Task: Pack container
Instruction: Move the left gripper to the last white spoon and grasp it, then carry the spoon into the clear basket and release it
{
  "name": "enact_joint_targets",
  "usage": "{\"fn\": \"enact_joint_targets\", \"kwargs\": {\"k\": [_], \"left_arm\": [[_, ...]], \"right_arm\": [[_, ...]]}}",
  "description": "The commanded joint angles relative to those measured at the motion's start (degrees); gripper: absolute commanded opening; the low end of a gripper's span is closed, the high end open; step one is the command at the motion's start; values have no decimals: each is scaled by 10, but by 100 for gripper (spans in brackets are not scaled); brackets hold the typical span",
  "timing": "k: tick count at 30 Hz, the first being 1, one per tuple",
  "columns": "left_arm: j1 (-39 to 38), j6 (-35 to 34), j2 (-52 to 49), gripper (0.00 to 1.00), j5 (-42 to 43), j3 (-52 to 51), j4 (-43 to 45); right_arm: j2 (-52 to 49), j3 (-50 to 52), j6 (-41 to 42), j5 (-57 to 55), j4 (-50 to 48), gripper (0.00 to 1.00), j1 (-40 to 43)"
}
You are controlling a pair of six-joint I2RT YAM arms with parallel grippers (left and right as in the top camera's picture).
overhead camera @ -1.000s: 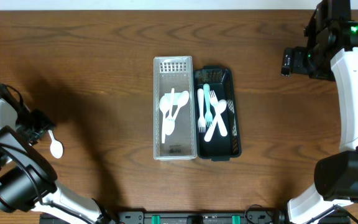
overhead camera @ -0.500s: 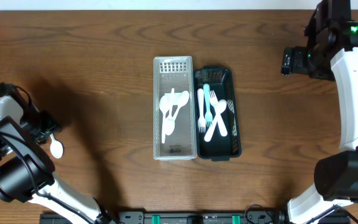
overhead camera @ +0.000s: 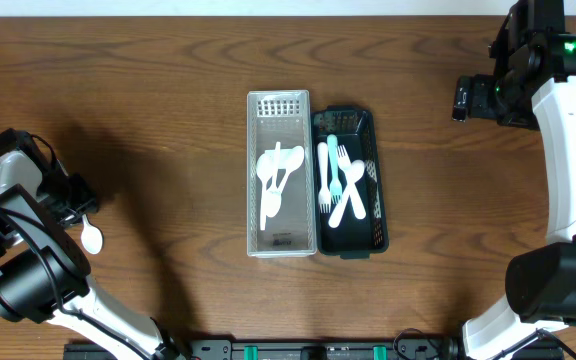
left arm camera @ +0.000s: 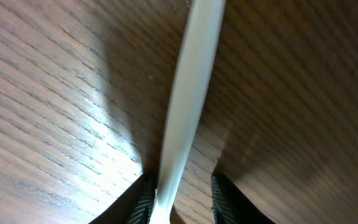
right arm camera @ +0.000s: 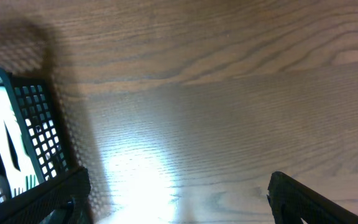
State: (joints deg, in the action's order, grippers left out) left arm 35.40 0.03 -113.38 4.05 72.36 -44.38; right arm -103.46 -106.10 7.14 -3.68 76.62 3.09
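At the left edge of the table [overhead camera: 168, 80], seen from overhead, we find the left gripper [overhead camera: 71, 197] set over one end of a loose white spoon [overhead camera: 90, 236]. The spoon lies flat on the wood with its bowl toward the near edge, well apart from both containers. Through the left wrist camera we see its handle [left arm camera: 188, 106] running up the frame between the two fingers [left arm camera: 143, 198]. One finger sits just beside the handle, while a strip of bare wood shows between the handle and the other. We therefore read this pincer as parted around the handle and not clamped on it.

At the centre of the table we mark a clear bin [overhead camera: 278, 105] and a black basket [overhead camera: 353, 242], standing side by side with their long walls touching. The clear bin holds several white spoons [overhead camera: 276, 175]. The black basket holds white forks [overhead camera: 323, 180] and one pale blue fork [overhead camera: 333, 165], all lying lengthwise.

At the far right we find the right gripper [overhead camera: 461, 98], well apart from the basket. Its wrist camera shows the fingers spread wide with only bare wood between them, so this pincer is parted and grips nothing. A corner of the black basket, with one white fork inside, shows at the left edge of that view.
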Motion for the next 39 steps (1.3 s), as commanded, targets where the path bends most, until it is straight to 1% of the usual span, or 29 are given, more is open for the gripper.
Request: {"fn": "enact_joint_targets", "kwargs": {"k": [1,8,14,15,16,21,23,28,31,34,36,39], "left_arm": [[-1,3,-28,29,-10,-4,-1],[-1,3,-28,22,-10,-4,-3],[-1,1,-28,19,-10,-4,-4],[-1,1,-28,15,-10,-4,-5],[-1,1,-28,13,-10,-4,-5],[-2,-4,-28,9,-10,-4,-11],[-2,-13,-26,6,-9,-1,-16],[-20,-14,0,6,1,14,-37],[-56,-13,42,6,1,25,-49],[-111,-12,99,6,1,34,-60],[-170,-11,152,6,1,46,-72],[-242,-12,202,6,1,71,-91]], "right_arm": [[-4,0,-5,-4,0,95,5],[-4,0,-5,-4,2,95,5],[-4,0,-5,-4,2,95,5],[-4,0,-5,-4,2,95,5],[-4,0,-6,-4,2,95,5],[-4,0,-6,-4,1,95,5],[-4,0,-5,-4,1,95,5],[-4,0,-6,-4,-1,95,5],[-4,0,-6,-4,-8,95,5],[-4,0,-6,-4,-16,95,5],[-4,0,-5,-4,-26,95,5],[-4,0,-5,-4,-36,95,5]]}}
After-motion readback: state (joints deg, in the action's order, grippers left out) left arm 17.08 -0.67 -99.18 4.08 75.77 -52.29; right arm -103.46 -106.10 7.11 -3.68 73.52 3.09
